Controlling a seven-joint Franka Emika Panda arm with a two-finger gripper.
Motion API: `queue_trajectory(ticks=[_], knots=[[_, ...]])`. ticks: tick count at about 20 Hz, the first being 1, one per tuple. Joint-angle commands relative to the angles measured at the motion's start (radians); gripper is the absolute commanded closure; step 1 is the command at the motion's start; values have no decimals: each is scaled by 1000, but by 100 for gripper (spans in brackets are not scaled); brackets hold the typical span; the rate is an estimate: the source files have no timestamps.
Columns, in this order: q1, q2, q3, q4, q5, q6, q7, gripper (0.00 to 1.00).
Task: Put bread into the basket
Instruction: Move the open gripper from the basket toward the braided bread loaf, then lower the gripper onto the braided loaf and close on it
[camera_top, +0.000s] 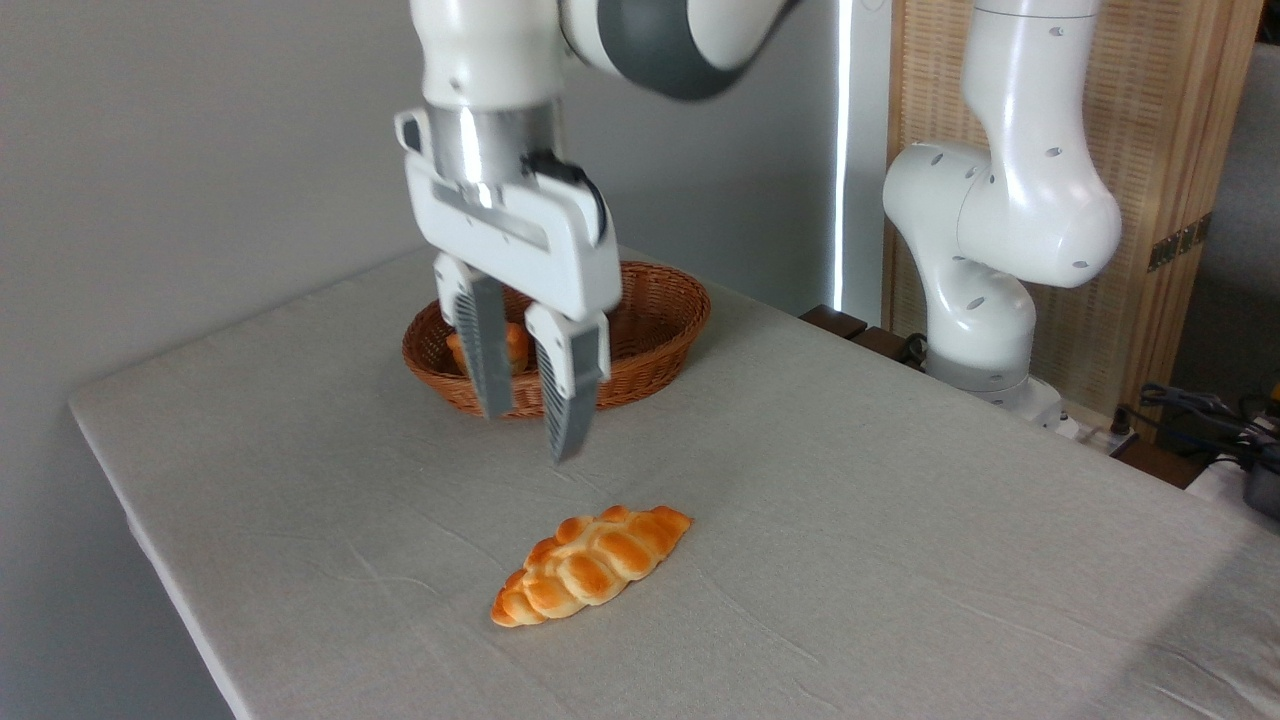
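The braided golden-orange bread (590, 565) lies flat on the grey tablecloth near the front, its long axis running from lower left to upper right. The reddish-brown wicker basket (660, 330) sits behind it near the table's far edge, partly covered by the gripper. My gripper (531, 436) hangs in the air above and behind the bread, in front of the basket, open with nothing between its fingers. It does not touch the bread.
A small orange bun (516, 345) lies inside the basket, mostly hidden behind the fingers. The arm's white base (985, 330) stands at the right past the table's far edge. Cables lie at the far right. The table's left edge runs diagonally.
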Motion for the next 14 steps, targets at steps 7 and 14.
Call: queue_trajectory(ticks=[7,14], knots=[[8,15,15,-200,70,207,124,0],[8,64,16,-243,72,304,124,0]])
